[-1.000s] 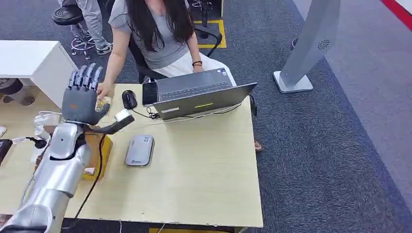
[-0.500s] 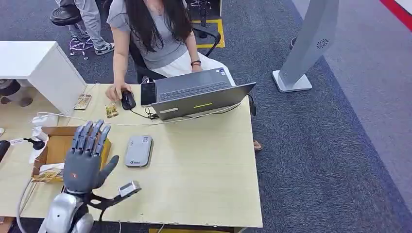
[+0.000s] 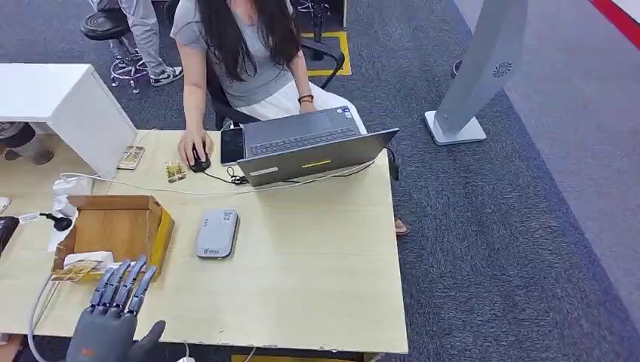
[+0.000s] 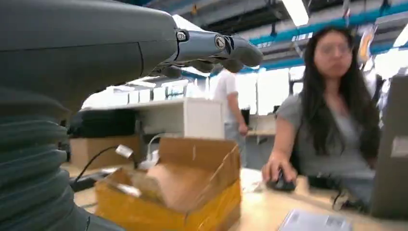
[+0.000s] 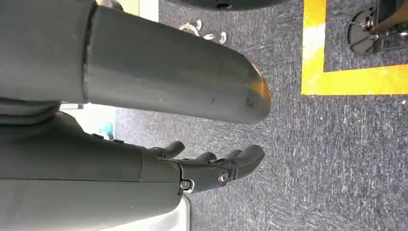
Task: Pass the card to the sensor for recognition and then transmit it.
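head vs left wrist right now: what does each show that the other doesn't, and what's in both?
Head view alone: a phone beside the open laptop, the grey pillar stand on the carpet. Left wrist view alone: ceiling lights and a person standing behind the white counter. Both: the left hand, fingers apart and holding nothing, the cardboard box, the grey sensor, the laptop, and the seated person's hand on the mouse.
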You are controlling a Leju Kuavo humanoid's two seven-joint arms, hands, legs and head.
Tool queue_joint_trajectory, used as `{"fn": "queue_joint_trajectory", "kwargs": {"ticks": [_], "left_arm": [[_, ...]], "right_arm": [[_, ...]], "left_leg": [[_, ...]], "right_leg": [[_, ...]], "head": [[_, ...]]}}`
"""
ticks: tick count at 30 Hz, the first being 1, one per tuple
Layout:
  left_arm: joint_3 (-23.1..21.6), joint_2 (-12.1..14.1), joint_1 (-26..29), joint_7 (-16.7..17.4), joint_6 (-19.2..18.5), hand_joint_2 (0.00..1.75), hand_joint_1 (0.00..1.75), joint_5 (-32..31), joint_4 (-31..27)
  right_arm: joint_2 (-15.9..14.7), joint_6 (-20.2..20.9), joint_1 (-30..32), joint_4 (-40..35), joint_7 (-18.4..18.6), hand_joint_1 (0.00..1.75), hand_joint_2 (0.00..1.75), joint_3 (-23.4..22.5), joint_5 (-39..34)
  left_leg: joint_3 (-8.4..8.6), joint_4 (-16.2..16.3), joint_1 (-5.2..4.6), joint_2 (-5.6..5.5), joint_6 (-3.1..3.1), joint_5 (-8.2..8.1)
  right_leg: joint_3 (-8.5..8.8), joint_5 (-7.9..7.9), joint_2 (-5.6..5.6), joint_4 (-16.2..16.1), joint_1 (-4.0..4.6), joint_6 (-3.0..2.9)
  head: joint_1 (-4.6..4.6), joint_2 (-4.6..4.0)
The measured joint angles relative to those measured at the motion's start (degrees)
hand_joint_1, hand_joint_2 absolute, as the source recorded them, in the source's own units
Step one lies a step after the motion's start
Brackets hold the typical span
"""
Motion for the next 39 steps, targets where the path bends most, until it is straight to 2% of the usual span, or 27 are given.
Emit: {"fn": "queue_joint_trajectory", "kwargs": {"ticks": [3,6,10,18,20,28,39], "left_arm": [[0.50,1.62,0.08,3.37,-5.79,1.75,0.00,1.29,0.43],[3.14,2.01,-1.76,2.81,-9.25,1.75,0.00,2.60,3.25],[5.44,2.01,-3.46,1.86,-10.04,1.75,0.00,2.84,5.58],[6.75,1.95,-4.19,1.34,-10.22,1.75,0.00,2.69,7.34],[7.12,1.84,-4.80,1.58,-11.48,1.75,0.00,2.56,7.93],[12.35,0.02,-13.73,-1.81,-14.37,1.75,0.00,2.25,17.93],[13.66,-1.85,-22.90,-1.63,-16.88,1.75,0.00,0.33,25.99]], "right_arm": [[0.02,0.18,0.01,0.02,0.06,0.00,0.00,-0.33,0.22],[0.02,0.61,-0.03,0.00,0.07,0.00,0.00,-0.37,0.87],[0.00,0.94,-0.02,0.00,0.09,0.00,0.00,-0.37,1.20],[0.00,0.96,-0.02,0.00,0.09,0.00,0.00,-0.44,1.22],[0.02,1.07,-0.03,0.00,0.09,0.00,0.00,-0.44,1.51],[-0.02,2.16,-0.12,0.00,0.02,0.00,0.00,-0.44,3.30],[-0.20,3.36,-0.16,0.00,0.02,0.00,0.00,-0.42,4.48]], "left_leg": [[0.00,0.00,0.00,-0.13,-0.01,0.04],[0.00,0.00,0.01,-0.17,-0.04,0.06],[0.00,0.00,0.03,-0.17,-0.05,0.07],[-0.01,0.00,0.02,-0.17,-0.05,0.06],[-0.01,0.00,0.02,-0.20,-0.04,0.06],[-0.01,0.00,0.10,-0.33,-0.13,0.18],[-0.02,0.01,0.08,-0.40,-0.08,0.22]], "right_leg": [[0.02,0.00,-0.11,0.00,0.00,0.00],[0.04,0.01,-0.14,0.01,0.00,-0.01],[0.05,0.01,-0.13,0.01,0.01,-0.01],[0.04,0.01,-0.13,0.01,0.01,-0.01],[0.02,0.01,-0.16,0.01,0.01,-0.01],[0.07,0.05,-0.27,0.02,0.03,-0.06],[0.07,0.07,-0.30,0.02,0.03,-0.07]], "head": [[0.02,0.00],[0.00,0.00],[0.00,0.00],[0.00,0.00],[0.00,0.00],[0.02,0.00],[0.02,0.00]]}}
